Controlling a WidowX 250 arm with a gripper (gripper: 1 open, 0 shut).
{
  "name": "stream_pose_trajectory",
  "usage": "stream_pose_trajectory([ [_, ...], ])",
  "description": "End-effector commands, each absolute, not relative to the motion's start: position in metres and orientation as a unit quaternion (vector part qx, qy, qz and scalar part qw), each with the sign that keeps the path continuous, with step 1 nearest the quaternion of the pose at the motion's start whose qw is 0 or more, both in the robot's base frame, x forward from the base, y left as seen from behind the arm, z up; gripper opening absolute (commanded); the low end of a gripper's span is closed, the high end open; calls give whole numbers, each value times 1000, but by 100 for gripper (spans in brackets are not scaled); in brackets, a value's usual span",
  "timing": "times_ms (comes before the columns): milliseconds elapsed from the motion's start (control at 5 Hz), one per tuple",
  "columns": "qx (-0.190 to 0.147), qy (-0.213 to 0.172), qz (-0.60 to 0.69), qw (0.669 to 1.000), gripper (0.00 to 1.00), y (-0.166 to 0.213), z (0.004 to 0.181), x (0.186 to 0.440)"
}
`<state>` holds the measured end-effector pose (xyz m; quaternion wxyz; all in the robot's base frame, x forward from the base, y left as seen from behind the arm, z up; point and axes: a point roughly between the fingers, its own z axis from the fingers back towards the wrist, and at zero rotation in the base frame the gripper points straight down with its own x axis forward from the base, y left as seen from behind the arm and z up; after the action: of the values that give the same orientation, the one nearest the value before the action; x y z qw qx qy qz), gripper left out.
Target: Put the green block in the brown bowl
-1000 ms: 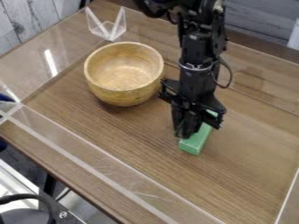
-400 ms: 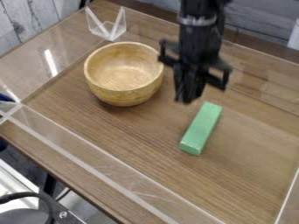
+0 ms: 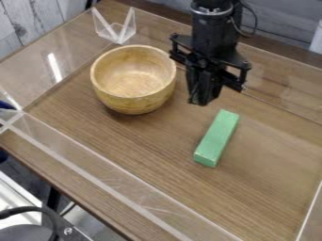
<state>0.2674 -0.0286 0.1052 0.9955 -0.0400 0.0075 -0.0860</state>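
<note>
Green matte rectangular block (image 3: 217, 137) lies flat on wood-grain table (image 3: 138, 151); round light-brown wooden bowl (image 3: 134, 78) upper left; black gripper (image 3: 208, 95) empty, opening unclear.

tool (image 3: 209, 96) risen clear of the green block (image 3: 217, 137), jaws now slightly parted

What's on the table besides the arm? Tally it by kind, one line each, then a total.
Green block: 1, lying flat on the table, not held
Brown wooden bowl: 1, nothing in it
Small clear glass-like object: 1, at the back
Total: 3
</note>
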Motion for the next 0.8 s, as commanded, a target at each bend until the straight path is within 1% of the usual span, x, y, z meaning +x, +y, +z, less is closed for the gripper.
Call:
stream_pose_trajectory([
  [0,-43,-14,-93,995,100,-34,113,273],
  [200,-44,-14,-95,994,100,-36,111,274],
  [600,-45,-7,-96,994,100,-38,91,283],
])
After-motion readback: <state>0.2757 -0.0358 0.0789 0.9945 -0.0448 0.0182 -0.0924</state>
